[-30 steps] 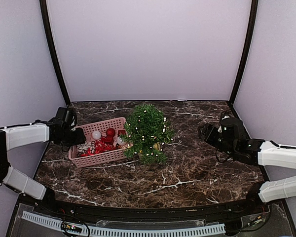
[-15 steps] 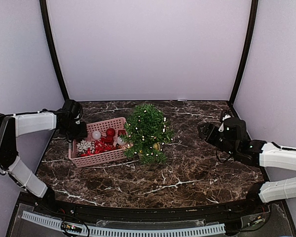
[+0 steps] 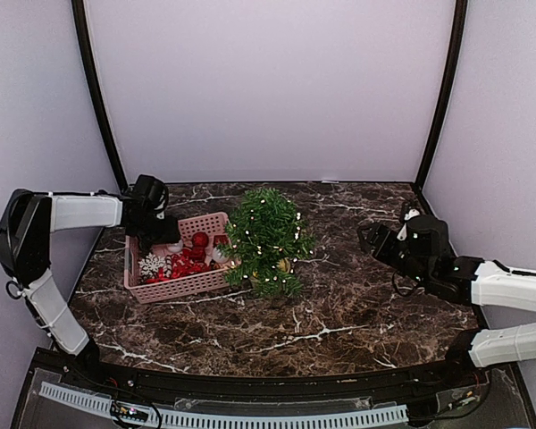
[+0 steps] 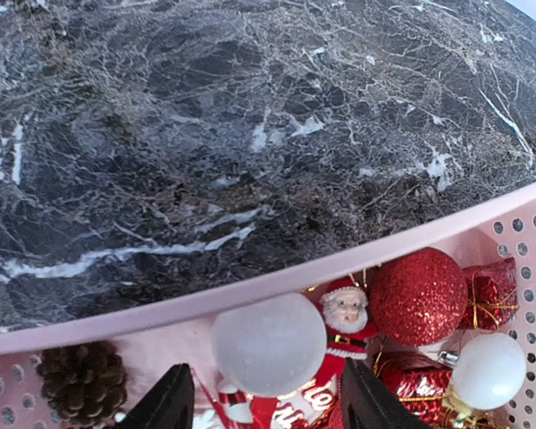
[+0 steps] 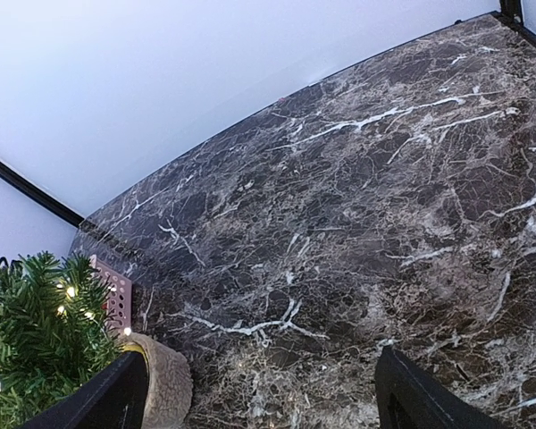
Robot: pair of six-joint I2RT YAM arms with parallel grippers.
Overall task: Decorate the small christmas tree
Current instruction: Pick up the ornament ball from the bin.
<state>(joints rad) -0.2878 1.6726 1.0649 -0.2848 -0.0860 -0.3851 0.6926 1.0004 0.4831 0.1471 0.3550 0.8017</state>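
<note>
The small christmas tree stands mid-table in a tan pot. Just beside it on the left, a pink basket holds a white ball, a red glitter bauble, a Santa figure and a pinecone. The left gripper hangs over the basket's back rim, fingers apart. The right gripper, jaws wide, hovers over bare marble table well right of the tree.

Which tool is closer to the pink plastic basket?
Left. The left tool hovers over the far side of the pink plastic basket; the right tool is to the right of the small green christmas tree.
</note>
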